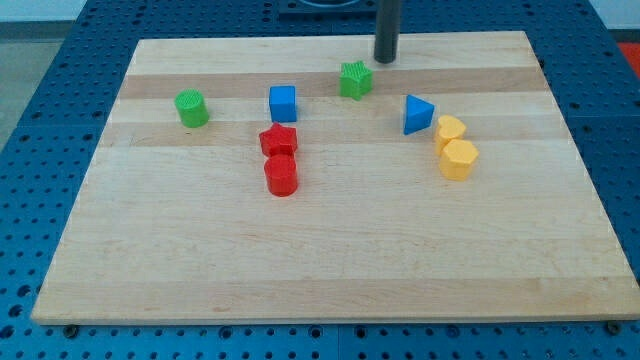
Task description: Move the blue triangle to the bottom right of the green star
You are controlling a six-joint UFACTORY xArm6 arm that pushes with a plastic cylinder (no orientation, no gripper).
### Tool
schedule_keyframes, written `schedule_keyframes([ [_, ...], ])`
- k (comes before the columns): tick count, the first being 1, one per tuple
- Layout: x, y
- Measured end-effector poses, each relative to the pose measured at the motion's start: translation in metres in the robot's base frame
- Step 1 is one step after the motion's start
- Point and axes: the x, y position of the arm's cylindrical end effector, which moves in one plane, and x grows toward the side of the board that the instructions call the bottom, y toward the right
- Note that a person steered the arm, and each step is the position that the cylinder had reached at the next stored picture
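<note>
The blue triangle [418,114] sits right of the green star [355,79], just left of 2 yellow blocks [455,148]. It looks light, rigid, slippery on wood — likely to twist unless pushed mid-face. No claw here — my tip [386,60] rests far side, grasping nothing.

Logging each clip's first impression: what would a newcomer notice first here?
Probably the dark rod at the view's top, my tip resting just up and right of the green star, touching no block. Next, the blue triangle lies right of and below the star, close beside two yellow blocks. Two red blocks sit stacked-looking near the centre.
</note>
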Motion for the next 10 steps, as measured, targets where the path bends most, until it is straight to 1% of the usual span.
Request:
schedule_keyframes([
  [1, -0.010, 0.024],
  [2, 0.009, 0.065],
  [4, 0.074, 0.065],
  [7, 0.186, 0.065],
  [8, 0.189, 0.061],
  [9, 0.181, 0.053],
  [10, 0.147, 0.045],
])
